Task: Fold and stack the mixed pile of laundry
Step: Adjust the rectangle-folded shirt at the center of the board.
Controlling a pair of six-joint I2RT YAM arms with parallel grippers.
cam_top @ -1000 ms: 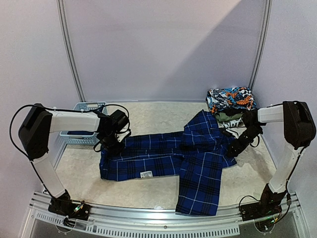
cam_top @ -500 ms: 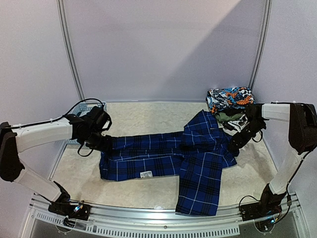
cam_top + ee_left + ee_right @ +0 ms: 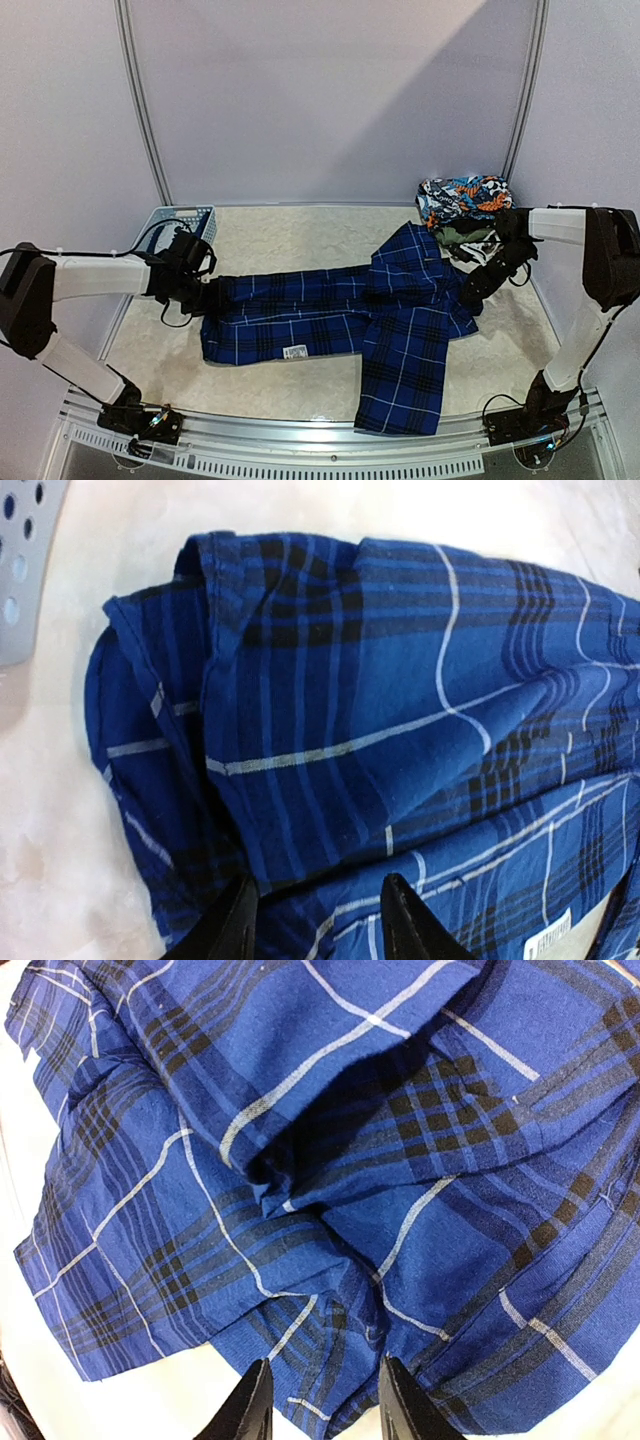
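The blue-and-black plaid shirt (image 3: 340, 310) of the laundry pile lies spread on the table, one sleeve stretched left and its body hanging toward the front edge. My left gripper (image 3: 203, 294) is low at the end of that sleeve. In the left wrist view its jaws (image 3: 318, 880) stand apart over the folded plaid cloth (image 3: 400, 680), with nothing pinched. My right gripper (image 3: 472, 292) is at the shirt's right edge. There its open fingers (image 3: 325, 1363) straddle a wrinkled ridge of the plaid (image 3: 350, 1160).
A small stack of garments, topped by a colourful print piece (image 3: 463, 198), sits at the back right close to the right arm. A light-blue slotted basket (image 3: 180, 215) stands at the back left, its corner (image 3: 25, 570) just beyond the sleeve end.
My left arm has swung out to the left, its gripper staying at the sleeve's end with wider jaws. The right gripper has barely moved.
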